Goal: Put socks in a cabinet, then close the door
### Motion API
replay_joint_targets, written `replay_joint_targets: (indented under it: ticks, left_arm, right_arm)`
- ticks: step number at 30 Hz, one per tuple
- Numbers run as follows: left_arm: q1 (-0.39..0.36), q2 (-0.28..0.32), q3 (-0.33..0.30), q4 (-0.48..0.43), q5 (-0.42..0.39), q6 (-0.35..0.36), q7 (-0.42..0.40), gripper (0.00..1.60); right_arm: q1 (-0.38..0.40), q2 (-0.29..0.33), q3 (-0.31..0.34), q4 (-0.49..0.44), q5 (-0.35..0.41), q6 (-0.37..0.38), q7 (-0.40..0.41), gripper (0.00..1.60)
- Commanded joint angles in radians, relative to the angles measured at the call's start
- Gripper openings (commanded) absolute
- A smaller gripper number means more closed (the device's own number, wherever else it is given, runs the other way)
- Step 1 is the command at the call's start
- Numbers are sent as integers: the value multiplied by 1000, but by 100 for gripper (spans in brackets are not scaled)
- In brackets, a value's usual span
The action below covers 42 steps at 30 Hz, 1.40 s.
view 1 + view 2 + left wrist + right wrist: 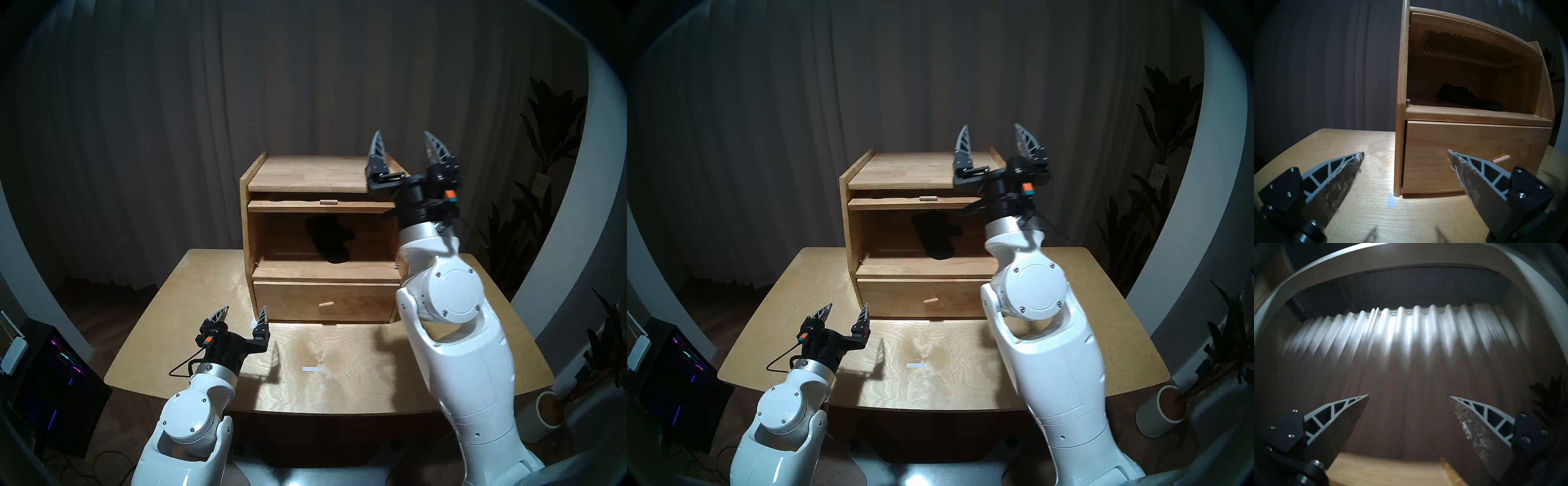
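The black socks [328, 239] [935, 234] [1468, 97] lie inside the upper compartment of the wooden cabinet [247, 224] [849, 224] [1401, 84]. Its door [319, 206] [915, 203] is swung up and lies flat under the cabinet top, its tab handle [328, 202] facing front; the left wrist view shows the door's ribbed window [1457, 49] from below. My right gripper [403, 144] [991, 137] [1408, 396] is open and empty, raised above the cabinet's right top corner, fingers pointing up. My left gripper [245, 312] [847, 310] [1406, 155] is open and empty, low over the table near the cabinet's front left corner.
The cabinet stands at the back of a wooden table [339, 380]. The drawer [356, 302] below is shut, with a peg knob [325, 303]. Tape strips [311, 369] [1391, 202] mark the tabletop. Curtains hang behind; plants [549, 142] stand on the right, a dark computer case [51, 380] on the left.
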Motion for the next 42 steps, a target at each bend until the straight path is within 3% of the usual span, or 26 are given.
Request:
replay_joint_targets:
  ticks: [1,8,9,10,11,17,25,33,42]
  left_arm:
    - [-12,1,-1,-21,1,-7,0,160]
    - [-14,2,-1,-24,0,-8,0,160]
    - [-14,2,-1,-25,0,-8,0,160]
    - [-14,3,-1,-26,0,-9,0,160]
    - [-14,3,-1,-27,-1,-9,0,160]
    - [-13,10,-1,-36,7,-13,1,160]
    - [-8,87,65,-79,216,-42,26,160]
    - [-94,167,83,-107,452,-24,54,160]
    - [-124,277,102,-144,684,-32,28,160]
  right_arm:
    - [-89,62,153,-56,3,3,-85,160]
    - [-185,91,267,14,21,36,-168,160]
    - [-193,93,279,38,24,45,-175,160]
    - [-235,96,335,81,41,61,-186,160]
    - [-226,101,327,111,46,71,-197,160]
    - [-305,105,434,231,114,99,-172,160]
    - [-417,130,500,221,207,79,-74,160]
    - [-425,128,521,230,236,81,-36,160]
    - [-440,131,532,232,258,82,-9,160]
